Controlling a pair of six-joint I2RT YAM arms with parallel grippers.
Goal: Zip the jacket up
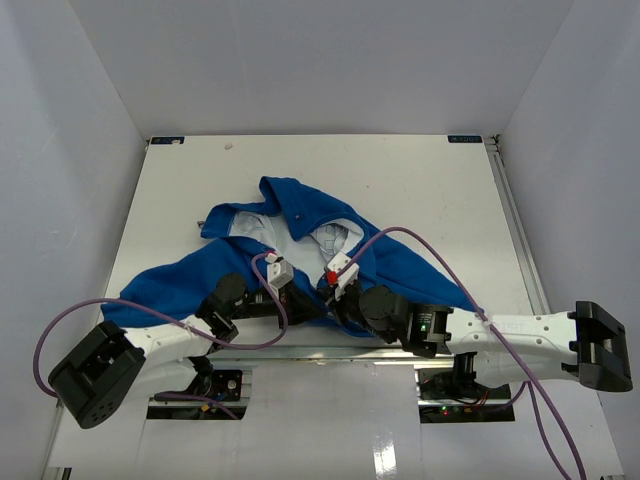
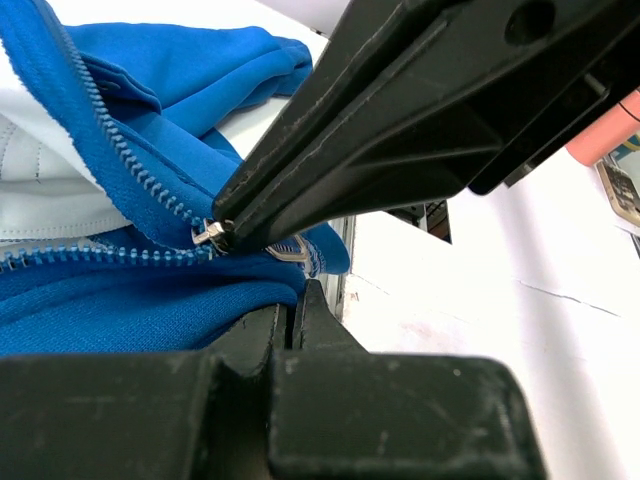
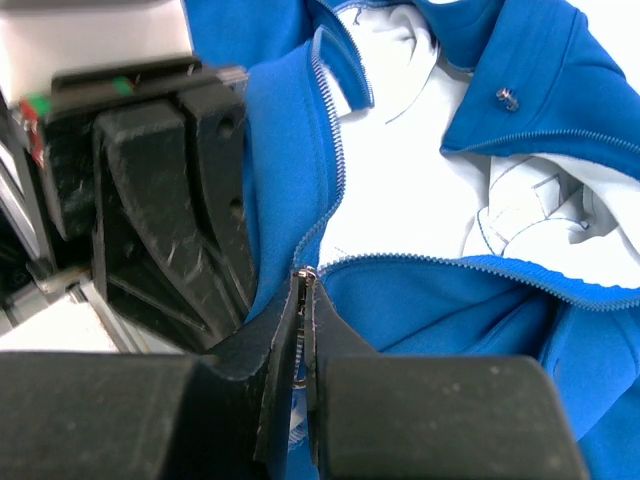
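The blue jacket (image 1: 400, 265) lies open on the white table (image 1: 190, 180), its pale lining (image 3: 410, 180) showing. Both grippers meet at its near hem. My right gripper (image 3: 307, 285) is shut on the metal zipper slider (image 2: 212, 235), where the two rows of teeth join at the bottom; above it the zipper (image 3: 335, 150) stands open. In the top view it is at the hem's middle (image 1: 342, 300). My left gripper (image 2: 297, 295) is shut right under the slider, on the fold of the blue hem (image 2: 130, 300). In the top view it is just below the right one (image 1: 300, 302).
Grey walls enclose the table on three sides. A metal rail (image 1: 515, 220) runs along the right edge. Purple cables (image 1: 470, 300) loop over both arms. In the top view a metal bar lies just below the hem. One sleeve (image 1: 160, 285) stretches to the left.
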